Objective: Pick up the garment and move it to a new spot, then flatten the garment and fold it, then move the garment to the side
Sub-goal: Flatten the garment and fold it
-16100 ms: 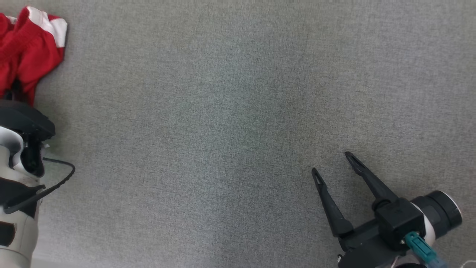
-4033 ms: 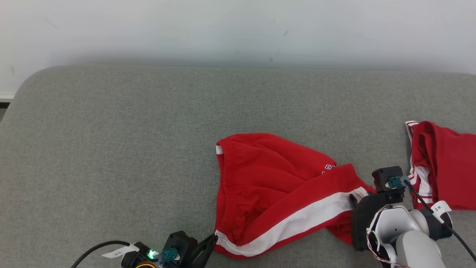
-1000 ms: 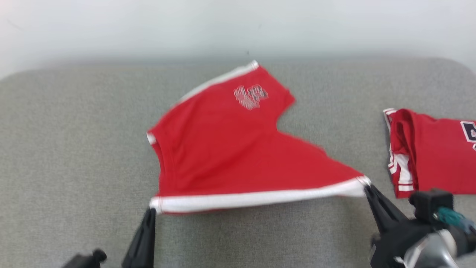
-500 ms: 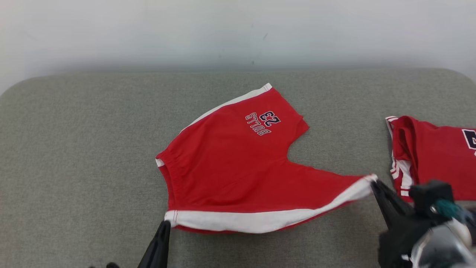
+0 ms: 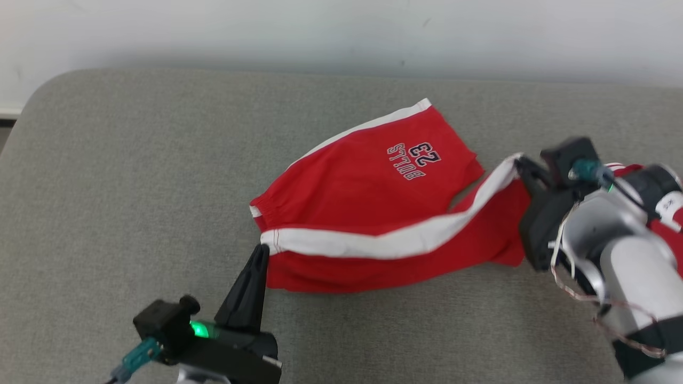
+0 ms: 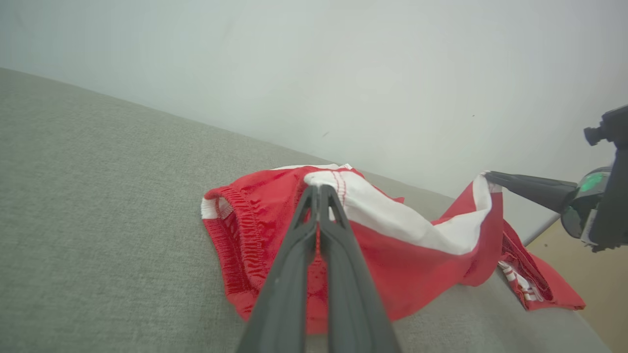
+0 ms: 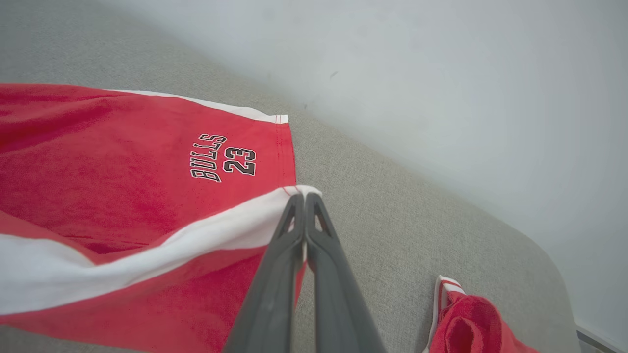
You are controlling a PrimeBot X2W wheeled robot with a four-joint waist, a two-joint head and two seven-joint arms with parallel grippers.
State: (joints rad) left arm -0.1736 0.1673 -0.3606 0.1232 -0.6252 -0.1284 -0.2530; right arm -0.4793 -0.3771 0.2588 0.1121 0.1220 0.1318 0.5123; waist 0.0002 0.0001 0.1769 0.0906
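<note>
The garment (image 5: 368, 176) is a pair of red shorts with white side stripes and a "BULLS 23" print, lying partly lifted on the grey padded surface (image 5: 133, 176). My left gripper (image 5: 262, 249) is shut on the waistband end of the near white stripe (image 6: 338, 189). My right gripper (image 5: 520, 161) is shut on the hem end of that stripe (image 7: 294, 192), raised above the surface. The near leg hangs slack between the two grips. The far leg with the print (image 7: 223, 158) lies flat.
A second red garment (image 7: 471, 323) with white trim lies at the right, behind my right arm (image 5: 619, 250). A pale wall (image 5: 341, 32) runs along the far edge of the surface. The surface's rounded left corner (image 5: 37, 96) is in sight.
Both grippers moved away from me with the striped edge, rising as they went. The near leg now folds up toward the far leg. The head camera also shifted.
</note>
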